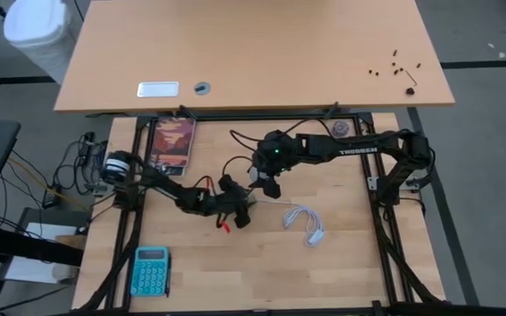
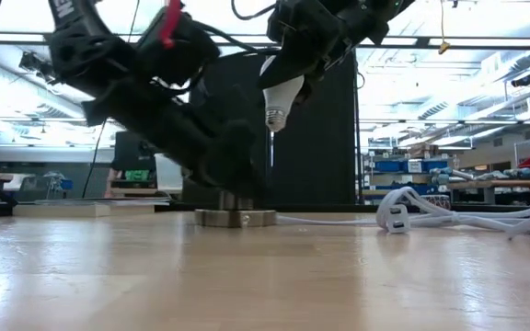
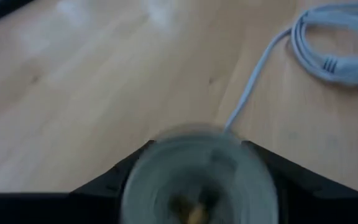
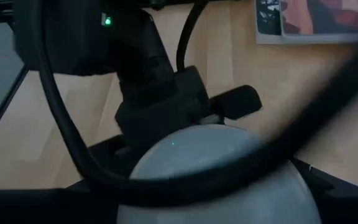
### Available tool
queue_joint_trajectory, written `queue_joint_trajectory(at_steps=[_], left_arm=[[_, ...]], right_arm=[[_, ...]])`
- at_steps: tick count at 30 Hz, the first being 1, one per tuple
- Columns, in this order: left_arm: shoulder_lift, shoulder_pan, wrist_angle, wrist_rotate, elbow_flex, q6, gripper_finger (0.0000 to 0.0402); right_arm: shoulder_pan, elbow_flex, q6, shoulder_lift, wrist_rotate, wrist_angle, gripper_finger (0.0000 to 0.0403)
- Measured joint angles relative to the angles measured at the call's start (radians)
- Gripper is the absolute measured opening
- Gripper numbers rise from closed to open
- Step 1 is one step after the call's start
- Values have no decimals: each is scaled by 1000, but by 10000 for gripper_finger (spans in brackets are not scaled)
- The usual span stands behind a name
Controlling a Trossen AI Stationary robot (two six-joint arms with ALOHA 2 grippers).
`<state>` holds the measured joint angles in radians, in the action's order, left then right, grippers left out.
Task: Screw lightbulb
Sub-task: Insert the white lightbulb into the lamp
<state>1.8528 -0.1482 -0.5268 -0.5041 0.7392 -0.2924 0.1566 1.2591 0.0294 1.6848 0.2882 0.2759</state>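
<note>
The lightbulb (image 2: 281,95) is white with a silvery screw base (image 2: 274,119) pointing down. It hangs in my right gripper (image 1: 266,182) above the middle of the table, a little above and beside the socket. The round brass-grey socket disc (image 2: 236,217) stands on the table with its white cable (image 3: 253,84) leading off. My left gripper (image 1: 240,213) is closing on the socket. In the right wrist view the bulb's dome (image 4: 222,174) fills the space between the fingers. My left gripper has the socket's round side (image 3: 142,180) between its two open fingers (image 3: 104,186), slanting down from the table's left. The socket sits flat on the table, its opening up. My right gripper pinches the bulb's frosted dome (image 4: 166,162) between its two fingers, coming from above. The bulb hangs below them, slightly tilted, screw base down, clear of the socket and table.
The cable's white coil with its plug (image 1: 304,221) lies right of the socket. A blue calculator (image 1: 150,270) lies at the near left and a picture card (image 1: 173,142) at the far left. A second tabletop (image 1: 253,53) with small screws (image 1: 398,66) stands behind.
</note>
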Motion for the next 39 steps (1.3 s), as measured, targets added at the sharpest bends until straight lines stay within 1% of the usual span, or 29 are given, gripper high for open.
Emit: queue_joint_trajectory(at_steps=[6,9,11,13,17,19,21,25,26,28,31,34,36,39], left_arm=[[36,36,-2,3,88,38,205],[55,58,8,2,122,56,202],[59,71,17,13,133,57,202],[59,78,33,46,142,44,202],[35,82,60,102,142,-12,203],[17,77,96,106,144,-32,204],[2,74,97,109,144,-34,204],[-40,69,107,122,144,-31,205],[-53,68,131,132,144,-33,205],[-68,68,162,161,143,-36,211],[-96,68,210,179,143,-67,229],[-115,68,249,223,143,-106,256],[-125,68,268,237,143,-117,276],[-147,68,275,237,142,-129,299]], right_arm=[[0,0,-9,-2,3,59,278],[8,3,0,-7,12,105,273],[19,3,1,-8,38,131,267],[30,4,11,-8,57,155,261],[43,1,30,-11,81,169,264],[43,0,39,-13,80,169,271],[43,0,51,-13,77,168,275],[41,0,53,-13,76,171,269],[40,0,53,-13,77,171,265],[40,0,58,-14,78,169,260],[40,0,63,-14,80,169,259],[40,0,64,-14,80,169,270],[38,0,73,-14,80,167,275],[28,0,78,-14,80,167,272]])
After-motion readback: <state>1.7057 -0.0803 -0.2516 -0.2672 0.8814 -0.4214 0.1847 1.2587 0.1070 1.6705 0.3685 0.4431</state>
